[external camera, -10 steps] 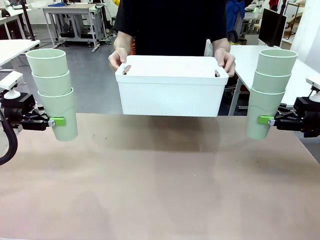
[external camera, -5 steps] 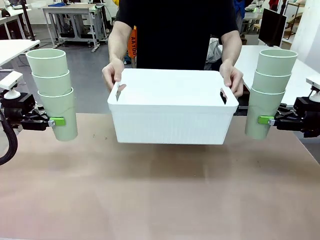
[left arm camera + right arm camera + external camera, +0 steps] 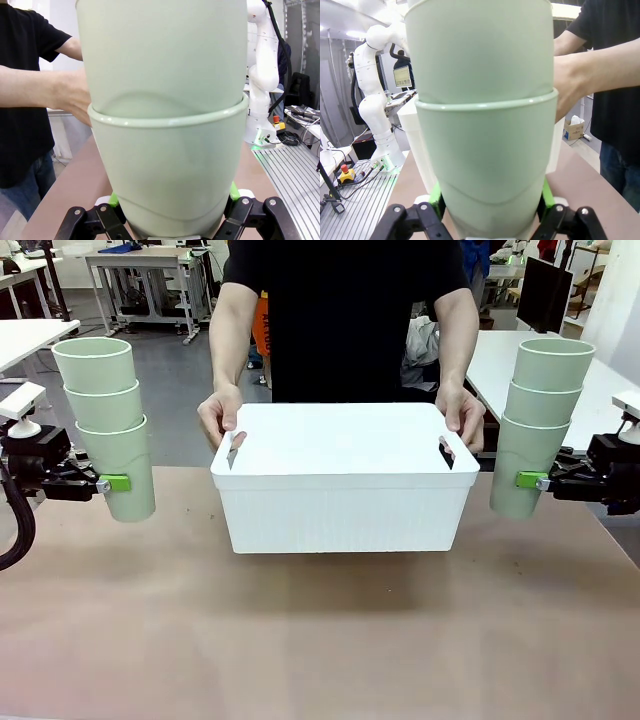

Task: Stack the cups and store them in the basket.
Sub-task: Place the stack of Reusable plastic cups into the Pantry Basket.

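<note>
While the person's hands (image 3: 220, 418) hold the white basket (image 3: 340, 502) at the far edge of the table (image 3: 320, 640), the left gripper (image 3: 110, 483) squeezes the left stack of cups (image 3: 108, 430) over the left edge and the right gripper (image 3: 530, 480) squeezes the right stack (image 3: 540, 430) over the right edge. Left wrist: green pads (image 3: 114, 200) press the bottom cup (image 3: 165, 170); right wrist: green pads (image 3: 547, 196) too. I think each stack should go in upright, one at a time, and be let go low inside. The table is smooth and brown, with grey floor (image 3: 190, 400) behind
</note>
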Controlling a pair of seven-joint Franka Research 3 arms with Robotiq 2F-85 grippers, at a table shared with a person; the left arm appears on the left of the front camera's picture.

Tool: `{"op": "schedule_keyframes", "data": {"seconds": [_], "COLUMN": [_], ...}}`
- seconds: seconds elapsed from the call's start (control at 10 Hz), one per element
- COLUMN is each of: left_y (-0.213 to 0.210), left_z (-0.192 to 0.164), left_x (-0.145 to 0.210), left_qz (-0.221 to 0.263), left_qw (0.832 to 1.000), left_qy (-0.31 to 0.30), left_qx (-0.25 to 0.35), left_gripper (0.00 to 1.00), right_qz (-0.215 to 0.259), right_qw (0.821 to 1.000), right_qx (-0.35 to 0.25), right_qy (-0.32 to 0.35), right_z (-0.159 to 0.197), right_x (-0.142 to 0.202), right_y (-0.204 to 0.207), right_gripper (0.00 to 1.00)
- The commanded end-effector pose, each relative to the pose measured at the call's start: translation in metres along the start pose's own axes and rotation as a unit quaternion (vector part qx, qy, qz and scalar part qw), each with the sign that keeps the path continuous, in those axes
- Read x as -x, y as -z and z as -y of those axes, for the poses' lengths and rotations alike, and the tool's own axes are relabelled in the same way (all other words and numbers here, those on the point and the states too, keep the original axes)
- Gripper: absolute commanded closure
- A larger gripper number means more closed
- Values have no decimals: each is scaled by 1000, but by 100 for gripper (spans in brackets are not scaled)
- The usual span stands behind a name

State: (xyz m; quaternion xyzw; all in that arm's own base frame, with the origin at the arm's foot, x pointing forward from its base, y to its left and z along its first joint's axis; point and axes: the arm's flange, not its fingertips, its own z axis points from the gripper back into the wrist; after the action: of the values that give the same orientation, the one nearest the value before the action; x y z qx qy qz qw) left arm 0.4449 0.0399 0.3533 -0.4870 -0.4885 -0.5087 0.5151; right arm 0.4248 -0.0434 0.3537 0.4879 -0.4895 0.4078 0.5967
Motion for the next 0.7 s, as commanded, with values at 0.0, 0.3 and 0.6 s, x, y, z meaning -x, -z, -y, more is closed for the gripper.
{"op": "schedule_keyframes", "data": {"seconds": [0.0,0.3,0.6], "left_y": [0,0,0], "left_z": [1,1,1], "left_x": [-5,-5,-5], "left_qz": [3,3,3], "left_qw": [1000,1000,1000], "left_qy": [6,6,6], "left_qx": [0,0,0], "left_gripper": [15,15,15], "right_qz": [-1,-1,-1], "right_qw": [1000,1000,1000], "right_qx": [-2,-2,-2], "right_qy": [-5,-5,-5], "right_z": [1,1,1], "right_x": [-5,-5,-5], "right_y": [1,1,1], "right_gripper": [14,14,14]}}
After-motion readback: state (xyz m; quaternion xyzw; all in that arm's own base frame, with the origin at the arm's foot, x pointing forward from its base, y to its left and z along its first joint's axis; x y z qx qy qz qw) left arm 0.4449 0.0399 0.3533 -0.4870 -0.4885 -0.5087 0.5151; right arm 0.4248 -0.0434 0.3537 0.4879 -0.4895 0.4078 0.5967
